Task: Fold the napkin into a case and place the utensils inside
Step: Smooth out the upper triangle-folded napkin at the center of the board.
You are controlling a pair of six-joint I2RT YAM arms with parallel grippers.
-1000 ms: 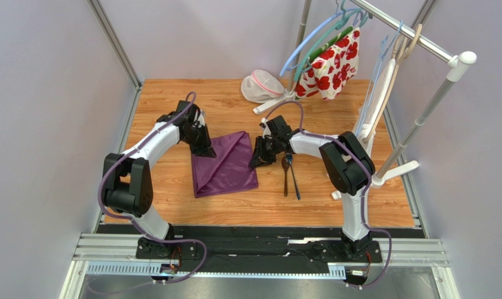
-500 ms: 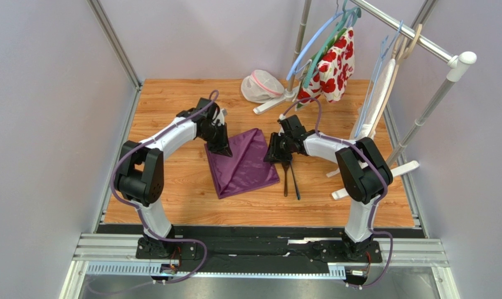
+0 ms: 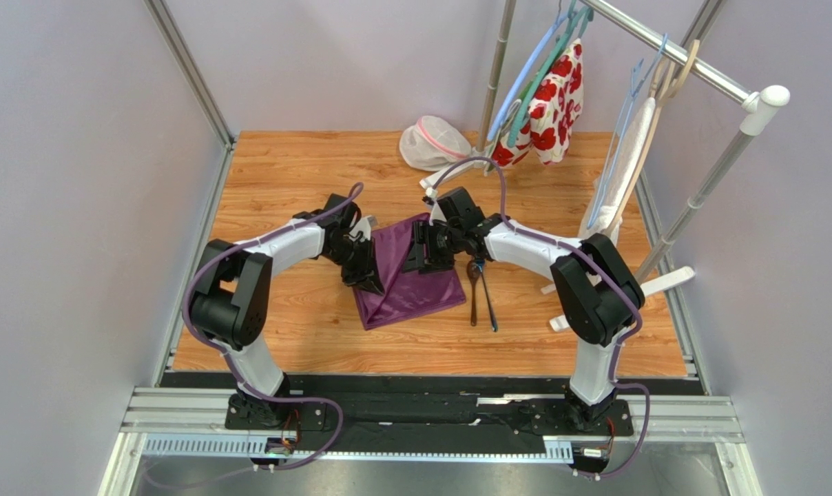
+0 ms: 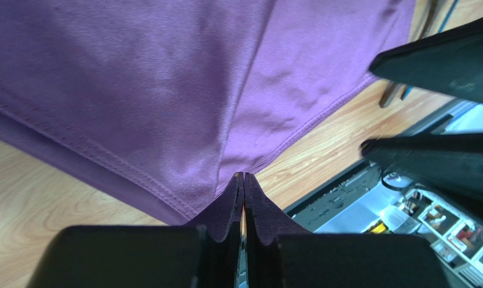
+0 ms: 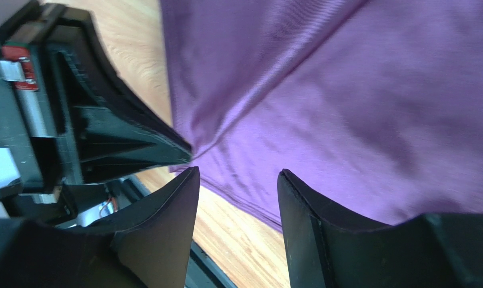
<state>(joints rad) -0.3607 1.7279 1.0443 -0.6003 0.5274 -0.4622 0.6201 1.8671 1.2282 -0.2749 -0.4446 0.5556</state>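
Observation:
The dark purple napkin point(image 3: 415, 277) lies on the wooden table, folded, with a diagonal crease. My left gripper point(image 3: 367, 273) is shut above its front left part; in the left wrist view the jaws point(image 4: 243, 180) hold nothing, and the cloth point(image 4: 166, 90) lies beneath them. My right gripper point(image 3: 422, 254) is open over the napkin's upper middle; in the right wrist view its fingers point(image 5: 238, 180) straddle the cloth's point(image 5: 346, 90) hem with nothing between them, and the left gripper point(image 5: 106, 138) is close by. Two dark utensils point(image 3: 479, 295) lie side by side just right of the napkin.
A white mesh pouch with pink trim point(image 3: 434, 143) lies at the table's back. A clothes rack point(image 3: 700, 62) at back right carries hangers and a red-flowered white cloth point(image 3: 549, 98). Its white foot point(image 3: 671, 279) lies right of the utensils.
My left gripper has dragged the napkin to the right and then moved lower, toward the table's front. My right gripper has moved left from the napkin's right edge to above the cloth. The flowered cloth swung.

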